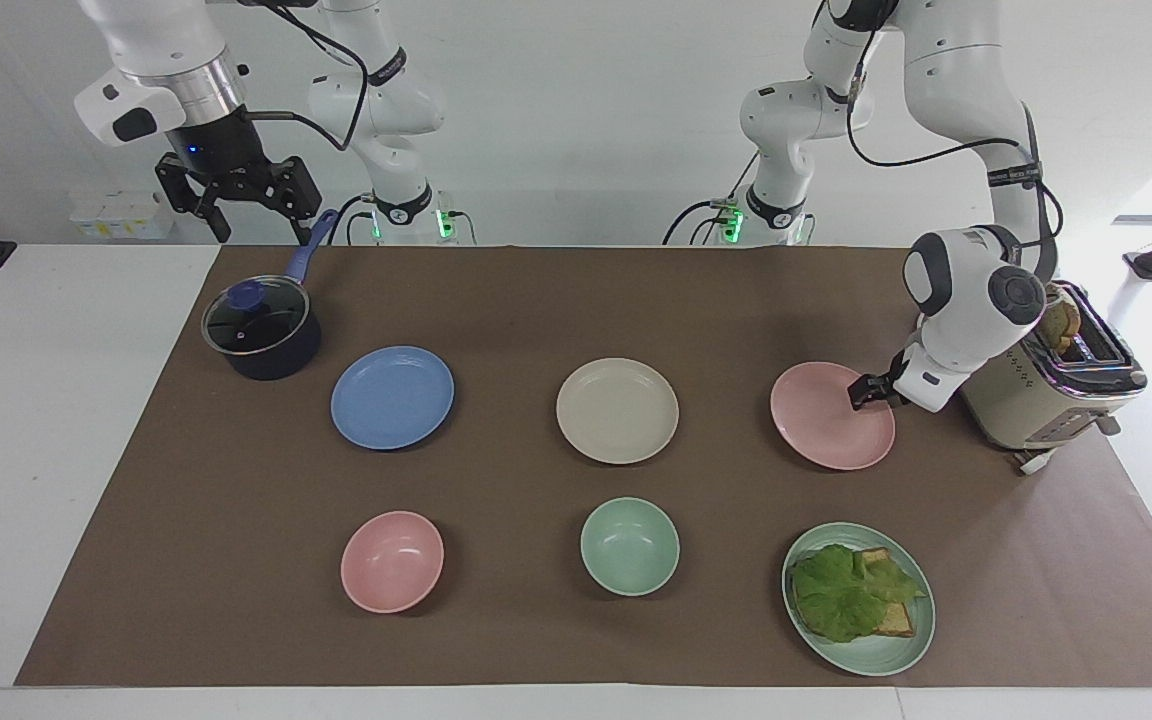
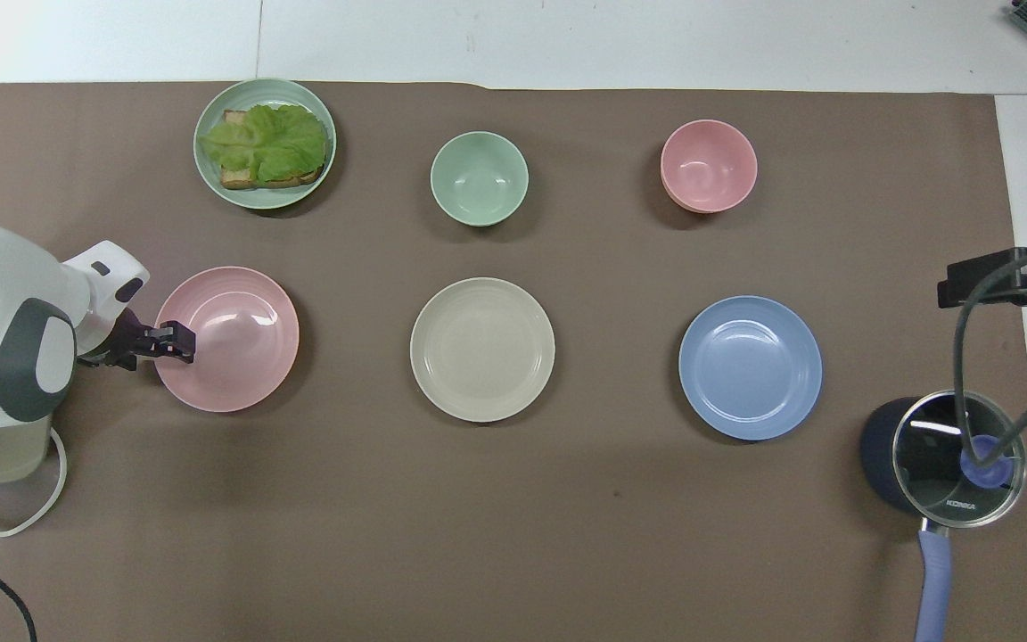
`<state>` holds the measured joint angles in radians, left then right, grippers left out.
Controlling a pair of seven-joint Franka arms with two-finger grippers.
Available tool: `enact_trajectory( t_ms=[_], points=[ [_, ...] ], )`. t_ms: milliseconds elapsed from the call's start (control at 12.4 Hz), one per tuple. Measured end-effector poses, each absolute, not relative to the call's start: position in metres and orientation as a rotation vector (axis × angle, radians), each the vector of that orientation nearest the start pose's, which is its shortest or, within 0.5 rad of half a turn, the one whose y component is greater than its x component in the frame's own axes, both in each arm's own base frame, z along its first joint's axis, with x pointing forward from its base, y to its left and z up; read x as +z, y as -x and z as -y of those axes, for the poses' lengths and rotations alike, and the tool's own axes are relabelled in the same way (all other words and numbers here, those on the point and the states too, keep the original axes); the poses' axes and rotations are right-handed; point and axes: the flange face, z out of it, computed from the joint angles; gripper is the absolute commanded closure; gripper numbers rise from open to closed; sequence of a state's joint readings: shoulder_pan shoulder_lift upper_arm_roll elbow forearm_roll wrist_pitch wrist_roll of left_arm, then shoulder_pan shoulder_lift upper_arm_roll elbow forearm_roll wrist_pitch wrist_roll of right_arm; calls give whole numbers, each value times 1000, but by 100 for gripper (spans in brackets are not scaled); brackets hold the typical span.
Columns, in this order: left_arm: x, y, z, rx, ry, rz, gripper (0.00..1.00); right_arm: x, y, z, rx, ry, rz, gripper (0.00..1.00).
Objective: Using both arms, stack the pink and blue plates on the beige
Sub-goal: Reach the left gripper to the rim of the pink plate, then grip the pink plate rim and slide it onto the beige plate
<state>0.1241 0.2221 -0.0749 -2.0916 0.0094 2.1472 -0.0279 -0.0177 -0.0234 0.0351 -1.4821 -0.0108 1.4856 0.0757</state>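
While the right gripper (image 1: 262,226) hangs high over the right arm's end of the table with its jaws released and nothing between them, the left arm does the close work; under the right gripper a dark lidded saucepan (image 1: 261,340) with a blue handle sits on the brown mat (image 1: 536,300); the blue plate (image 1: 392,397) lies just beside it, and a pink bowl (image 1: 392,561) lies farther from the robots; the beige plate (image 1: 617,410) rests bare at mid-table, with a green bowl (image 1: 629,546) farther out; the pink plate (image 1: 821,425) lies flat toward the left arm's end; the left gripper (image 1: 864,392) is low at this plate's rim on the toaster's side, and I cannot tell whether it grasps it; a green plate (image 1: 866,662) of lettuce and toast lies farther out; a beige toaster (image 1: 1026,415) holding 1 slice stands last.
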Motion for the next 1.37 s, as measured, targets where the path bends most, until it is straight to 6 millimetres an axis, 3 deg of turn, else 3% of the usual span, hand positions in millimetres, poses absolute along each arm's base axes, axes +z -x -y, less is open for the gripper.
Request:
enact_trajectory(
  t_ms=[323, 646, 1051, 1212, 1374],
  points=[
    [308, -557, -26, 257, 3141, 104, 100, 671, -538, -8, -43, 3150, -94, 0],
    [331, -561, -22, 295, 3141, 99, 100, 671, -538, -8, -43, 3150, -94, 0],
    [430, -575, -9, 448, 3212, 124, 100, 671, -538, -8, -43, 3150, -94, 0],
    [441, -574, 14, 450, 3263, 93, 100, 671, -538, -8, -43, 3150, -94, 0],
    [442, -571, 68, 467, 3283, 33, 100, 671, -538, -8, -43, 3150, -94, 0]
  ],
)
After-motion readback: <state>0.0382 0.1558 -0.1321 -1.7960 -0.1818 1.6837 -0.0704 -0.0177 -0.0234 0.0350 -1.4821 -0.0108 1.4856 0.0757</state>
